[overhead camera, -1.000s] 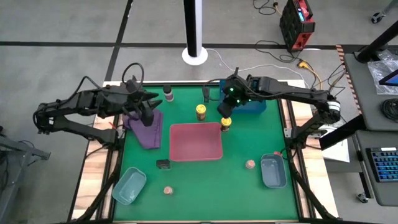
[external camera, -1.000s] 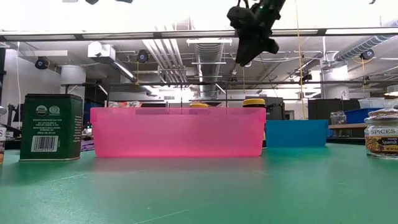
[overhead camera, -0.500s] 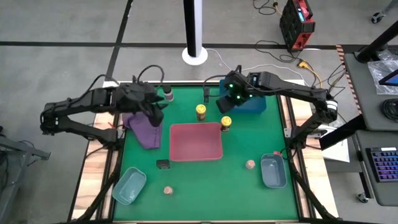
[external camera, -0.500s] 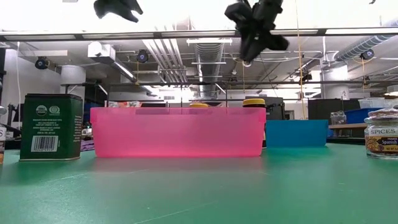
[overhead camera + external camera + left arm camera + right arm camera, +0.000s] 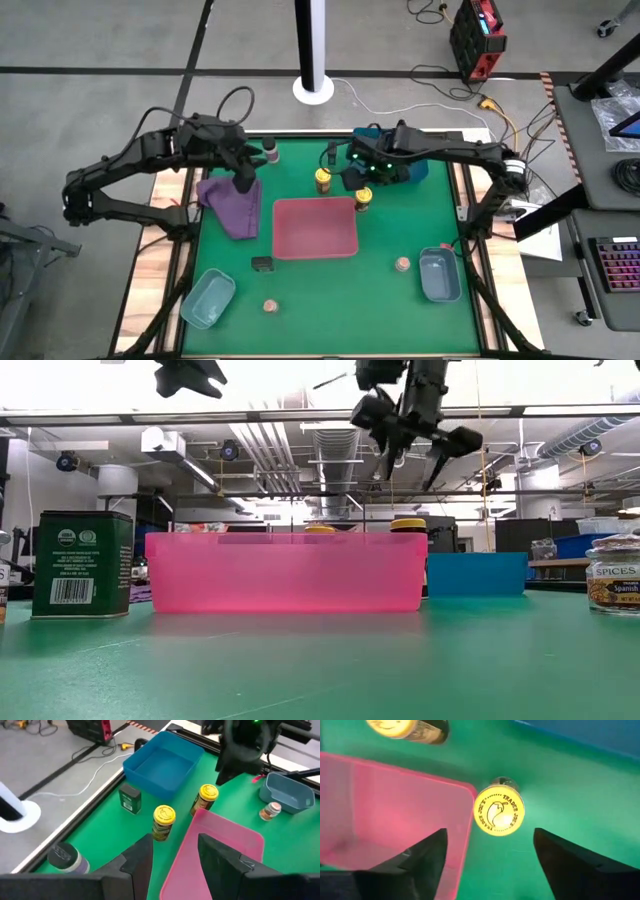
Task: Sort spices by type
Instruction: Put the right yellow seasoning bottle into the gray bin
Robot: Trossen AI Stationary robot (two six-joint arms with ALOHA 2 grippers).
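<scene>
Two yellow-capped jars stand upright on the green mat beyond the red tray point(image 5: 315, 228): one point(image 5: 323, 180) to the left, one point(image 5: 362, 200) by the tray's far right corner. My right gripper point(image 5: 490, 831) hangs open high above the right jar point(image 5: 498, 813), a finger on each side, touching nothing. My left gripper point(image 5: 245, 183) hovers open over the purple cloth point(image 5: 235, 208), nothing between its fingers. A black tin point(image 5: 332, 152) and a dark shaker point(image 5: 270, 153) stand at the far edge. Another tin point(image 5: 262, 264) and two tan jars point(image 5: 270, 306) point(image 5: 402, 264) stand nearer.
The blue tray point(image 5: 412, 170) lies partly under my right arm at the far right. Grey-blue trays sit at the near left point(image 5: 208, 298) and near right point(image 5: 440, 276). In the low view the red tray's wall point(image 5: 285, 572) hides most of both yellow-capped jars.
My right gripper has opened wide from shut and has turned, shifting a little toward the near edge while staying high above the right yellow-capped jar. My left arm has swung slightly toward the far edge, its gripper staying over the purple cloth. The spices have not moved.
</scene>
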